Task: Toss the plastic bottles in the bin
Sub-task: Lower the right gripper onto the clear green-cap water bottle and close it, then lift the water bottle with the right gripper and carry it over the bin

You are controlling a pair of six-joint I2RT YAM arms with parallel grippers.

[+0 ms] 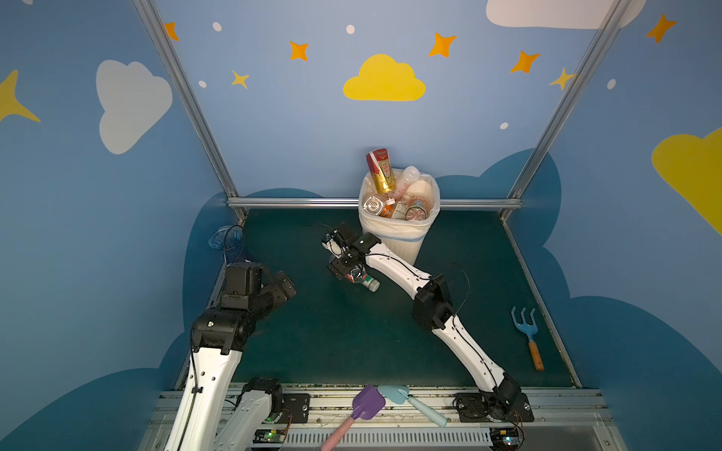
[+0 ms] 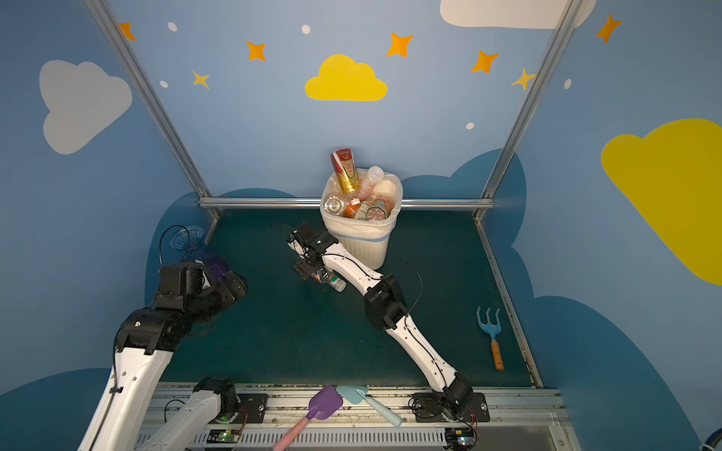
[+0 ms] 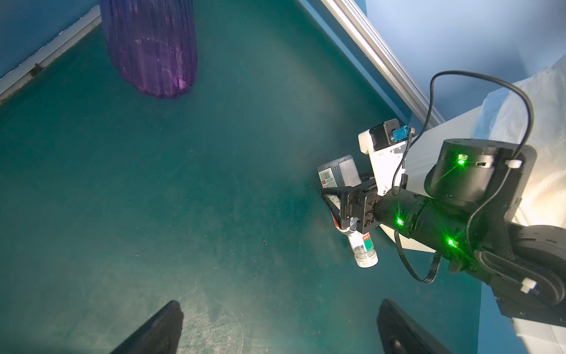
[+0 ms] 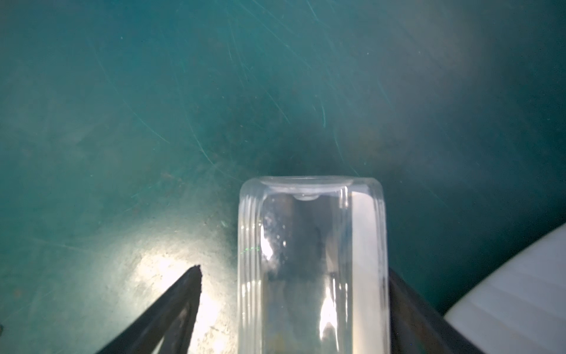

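The green table [image 1: 351, 343] carries the off-white ribbed bin [image 1: 406, 250] at its far edge, heaped past the rim with plastic bottles [image 1: 394, 207]. A red-and-gold labelled bottle [image 1: 381, 172] sticks up highest, its writing too small to read. The left gripper [image 3: 280, 303] hangs with jaws wide apart near a purple ribbed vase [image 3: 150, 46]. Beside the bin, the right gripper [image 4: 294, 269] straddles a clear bottle [image 4: 309, 245] lying on the table, jaws apart, one finger clear of it. The clear bottle's label [image 3: 326, 179] shows a barcode, its print illegible.
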